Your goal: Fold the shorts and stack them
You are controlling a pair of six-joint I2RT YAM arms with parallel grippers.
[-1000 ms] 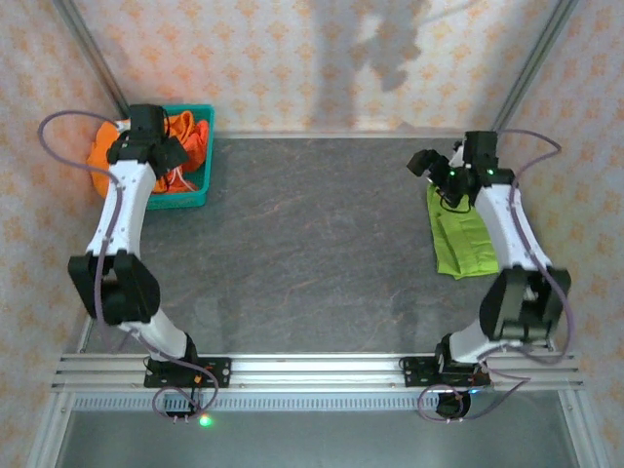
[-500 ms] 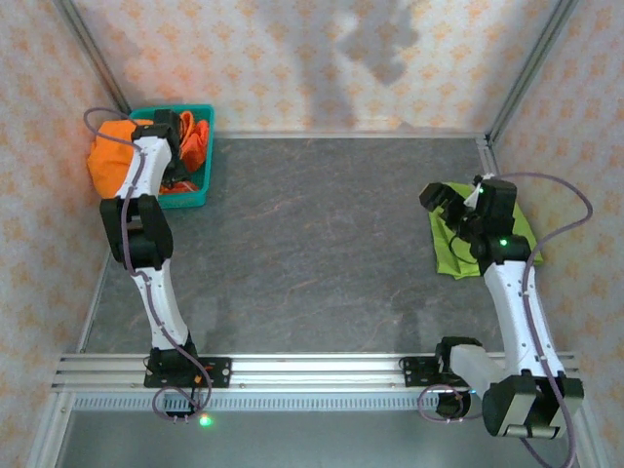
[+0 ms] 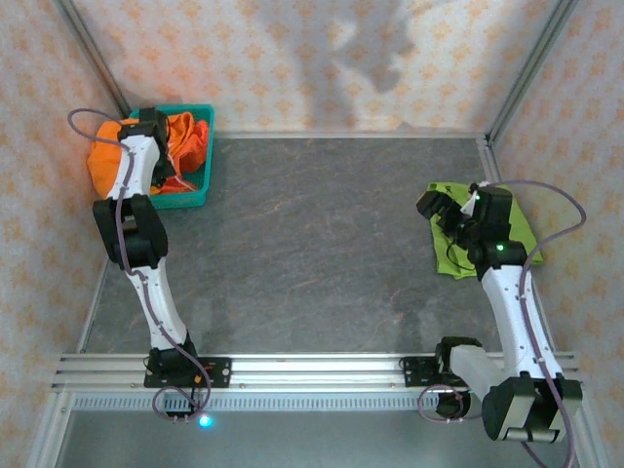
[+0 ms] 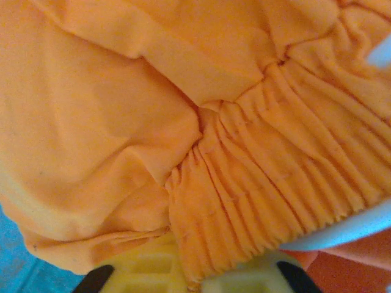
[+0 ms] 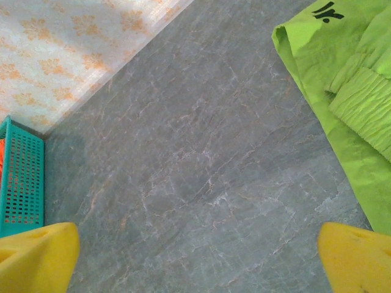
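Two stations are in play; take them separately. The left gripper (image 4: 192, 278) is down in the teal basket (image 3: 200, 198) at the far left corner of the table (image 3: 322, 244); its yellow pads (image 4: 140, 281) stand almost together with a fold of gathered waistband running between them, which I read as a pinch on the orange shorts (image 4: 116, 122). That waistband lies directly ahead of the fingers, its ribbed band running from the pads toward the upper right of the wrist view; in the overhead view the orange heap spills over the basket's left rim. Your left arm is plainly the nearer one; the right is well apart from the basket.

The right gripper (image 5: 195, 256) hangs released, pads wide apart over bare table; the lime green shorts (image 5: 360, 97) lie just to its right at the right side of the table, apparently folded over on themselves, dark logo (image 5: 327, 11) showing.

Judgement: the coming move is a short move at the basket and a release there. The dark stone-patterned surface between basket and lime pair is flat and bare; watch for neighbouring orange cloth dragging up with the grip, and for the patterned wall (image 3: 39, 244) crowding your left arm.
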